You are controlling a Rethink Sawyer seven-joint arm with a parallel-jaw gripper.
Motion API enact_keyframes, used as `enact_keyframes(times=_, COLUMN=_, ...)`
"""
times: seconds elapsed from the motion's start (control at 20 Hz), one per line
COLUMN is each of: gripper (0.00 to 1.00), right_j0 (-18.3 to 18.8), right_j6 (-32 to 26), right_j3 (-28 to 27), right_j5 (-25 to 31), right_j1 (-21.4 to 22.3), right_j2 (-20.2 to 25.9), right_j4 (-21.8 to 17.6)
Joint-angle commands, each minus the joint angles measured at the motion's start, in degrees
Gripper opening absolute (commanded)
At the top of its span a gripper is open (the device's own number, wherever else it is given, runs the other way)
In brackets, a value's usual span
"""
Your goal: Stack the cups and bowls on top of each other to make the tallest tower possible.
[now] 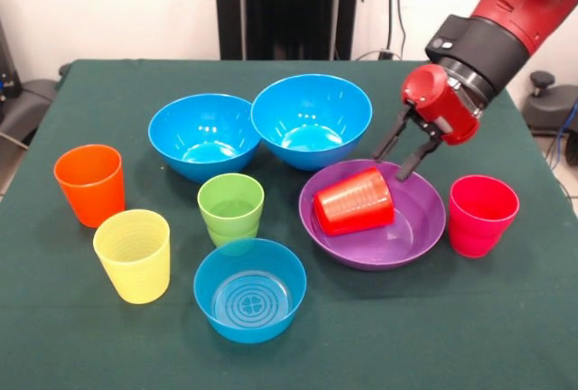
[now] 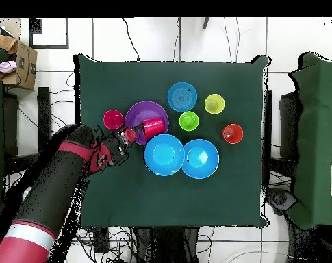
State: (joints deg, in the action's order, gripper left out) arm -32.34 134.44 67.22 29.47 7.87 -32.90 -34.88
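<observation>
One red cup [image 1: 354, 200] toppled in purple bowl [image 1: 424, 224]

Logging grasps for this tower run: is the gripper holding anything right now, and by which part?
Nothing is held. The gripper hangs open over the purple bowl's rim, beside the tipped red cup.

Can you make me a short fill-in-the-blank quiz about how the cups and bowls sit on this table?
1. The red ribbed plastic cup lies on its side in the wide ____ plastic bowl.
2. The light green ribbed cup stands beside a small ____ bowl.
3. The end effector hovers with fingers ____.

Missing words: purple; blue; open
</observation>
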Motion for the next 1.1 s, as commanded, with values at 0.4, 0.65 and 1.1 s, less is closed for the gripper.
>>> enact_keyframes(times=0.4, gripper=1.00, right_j0=4.50, right_j6=-2.85, right_j3=-2.71, right_j5=2.45, right_j1=1.57, right_j2=5.99, right_j4=0.35)
enact_keyframes(times=0.65, gripper=1.00, right_j0=4.54, right_j6=-3.20, right_j3=-3.16, right_j5=2.71, right_j1=1.45, right_j2=6.04, right_j4=0.04)
enact_keyframes(times=1.1, gripper=1.00, right_j0=3.34, right_j6=-0.15, right_j3=-3.22, right_j5=4.34, right_j1=-0.53, right_j2=6.77, right_j4=1.61)
